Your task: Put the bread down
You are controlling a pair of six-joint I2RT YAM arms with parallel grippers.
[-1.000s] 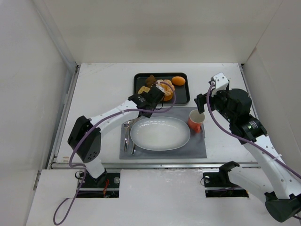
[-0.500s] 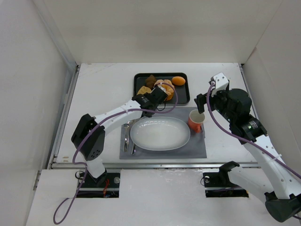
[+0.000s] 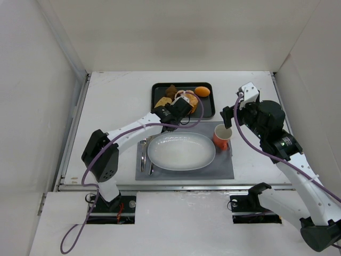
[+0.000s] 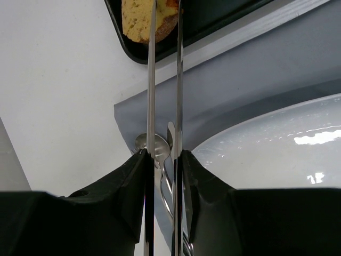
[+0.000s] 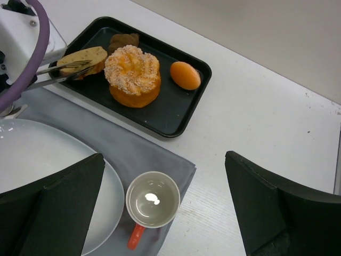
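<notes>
**Left arm.** Reaches from its base at the near edge of the table (image 3: 114,96), forward and to the right. The elbow is raised and the forearm angles toward the black tray (image 5: 166,111). The left gripper (image 4: 165,8) is nearly closed, its two long thin fingers running side by side with a narrow gap. The tips lie over one end of the bread (image 5: 85,57), and a strip of crust shows between them. Whether they press on it cannot be told.

**Right arm.** Folded upright at the right side. The right gripper (image 5: 164,156) is spread wide and holds nothing, poised above the orange cup (image 5: 153,201).

**Change.** Compared with a second ago, the left gripper has barely moved. The right arm has not moved.

**Bread.** Flat on the tray's left part, just beside a dark brown chunk (image 5: 123,40) and the round orange sugared cake (image 5: 132,74).

**Other tray contents.** A small smooth orange oval (image 5: 185,75) lies on the right, apart from the cake.

**Table.** White. A grey mat (image 3: 224,166) in front of the tray carries a white oval plate (image 3: 181,152). Cutlery (image 3: 144,156) lies along the plate's left side, and the cup stands to its right.

**Room.** Plain white walls (image 3: 181,32) enclose the table at the back and on both sides.
</notes>
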